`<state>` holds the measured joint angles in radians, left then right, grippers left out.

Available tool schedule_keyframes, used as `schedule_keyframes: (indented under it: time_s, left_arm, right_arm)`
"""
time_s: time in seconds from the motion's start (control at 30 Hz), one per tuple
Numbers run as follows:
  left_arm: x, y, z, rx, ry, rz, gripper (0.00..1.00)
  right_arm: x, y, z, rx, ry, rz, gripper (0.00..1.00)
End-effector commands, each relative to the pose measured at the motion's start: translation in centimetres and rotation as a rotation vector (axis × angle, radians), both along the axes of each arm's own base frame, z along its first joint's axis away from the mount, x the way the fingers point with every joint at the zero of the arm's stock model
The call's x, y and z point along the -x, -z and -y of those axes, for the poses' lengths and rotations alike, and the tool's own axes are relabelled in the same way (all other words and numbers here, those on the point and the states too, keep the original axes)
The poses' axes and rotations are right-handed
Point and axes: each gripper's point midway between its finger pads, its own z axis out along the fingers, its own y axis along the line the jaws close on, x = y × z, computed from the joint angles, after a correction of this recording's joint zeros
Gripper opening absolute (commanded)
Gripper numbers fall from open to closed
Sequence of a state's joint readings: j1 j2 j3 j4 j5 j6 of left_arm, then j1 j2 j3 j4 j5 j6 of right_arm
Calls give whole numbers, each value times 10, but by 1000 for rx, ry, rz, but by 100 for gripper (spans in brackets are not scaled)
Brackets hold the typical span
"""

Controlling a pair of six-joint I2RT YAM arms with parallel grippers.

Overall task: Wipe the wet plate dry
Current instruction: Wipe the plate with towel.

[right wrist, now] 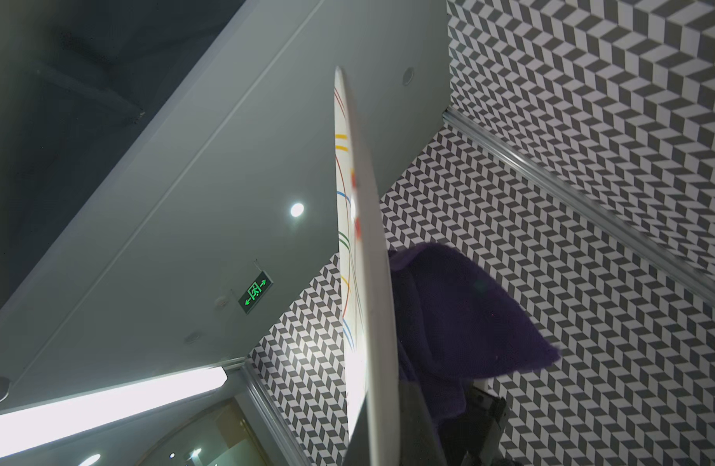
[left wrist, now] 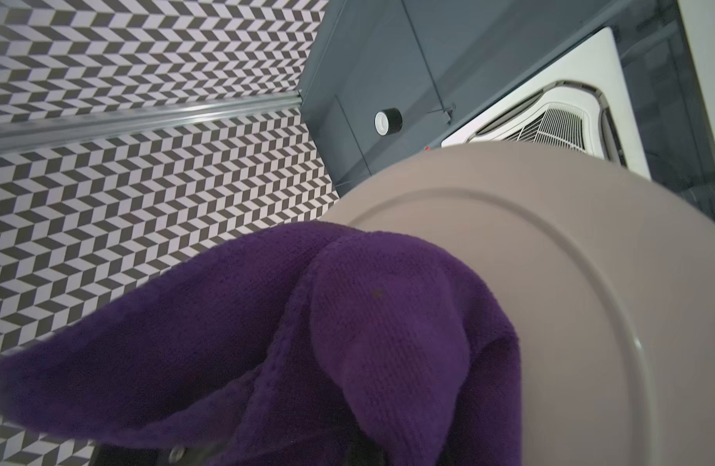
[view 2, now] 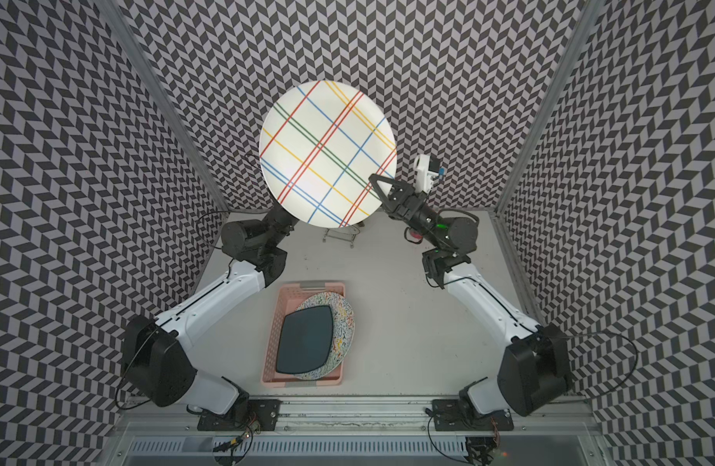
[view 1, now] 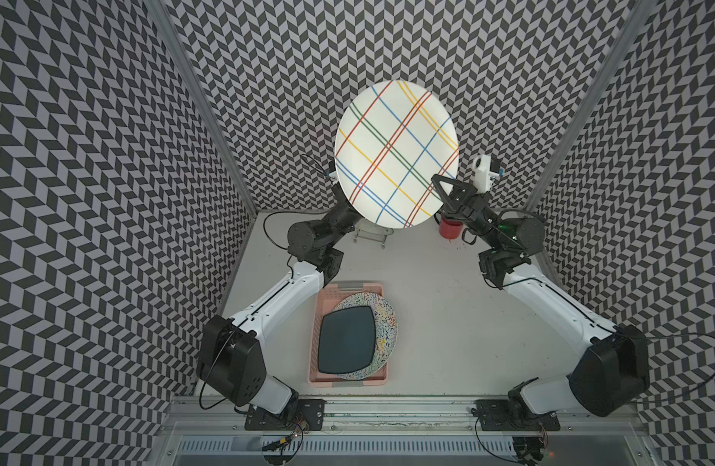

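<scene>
Top views | right gripper [view 1: 437, 180] clamped on plate [view 1: 396, 153] rim, raised to expose its underside | left gripper [right wrist: 485, 403] pinching purple cloth [left wrist: 348, 322] against it

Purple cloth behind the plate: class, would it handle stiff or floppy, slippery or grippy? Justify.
Probably floppy: the purple cloth sags in folds, one corner trailing free. Likely grippy, since its woven pile looks plush. It should mould to the striped plate rather than skate.

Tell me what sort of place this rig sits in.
Probably a robot test booth inside an office-like building: chevron-patterned walls, arms bolted to an aluminium rail, and a green exit sign overhead.
</scene>
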<state>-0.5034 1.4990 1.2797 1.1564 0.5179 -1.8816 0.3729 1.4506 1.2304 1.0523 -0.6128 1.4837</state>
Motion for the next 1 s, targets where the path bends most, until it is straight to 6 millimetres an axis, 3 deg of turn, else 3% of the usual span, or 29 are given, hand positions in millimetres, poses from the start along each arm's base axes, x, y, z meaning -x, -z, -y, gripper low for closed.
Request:
schedule_keyframes:
  time_s: [0.0,0.07,0.13,0.23,0.4,0.53,0.67,0.83,0.97]
  left_arm:
    - [34,-50,-44,38,-98,186,0]
    - [26,-57,-67,53,-143,193,0]
    - [22,-62,-74,77,-146,206,0]
    - [27,-63,-52,76,-102,217,0]
    - [55,-57,7,26,9,241,0]
    - [72,-47,27,-31,34,249,0]
    - [78,-44,10,-86,-45,267,0]
    - [57,-30,-22,-320,-322,267,0]
    - [33,7,-26,-650,-609,221,0]
  right_arm:
    - [-10,-13,28,-42,98,20,0]
    - [7,-8,14,21,58,58,0]
    - [31,2,-13,76,-17,77,0]
    - [44,3,-37,100,-57,80,0]
    - [21,-29,-35,30,-31,96,0]
    - [-3,-56,-14,-15,35,120,0]
    - [-23,-54,27,-35,135,80,0]
    - [-36,-18,78,-7,289,-42,0]
    - [-33,19,85,79,342,-100,0]
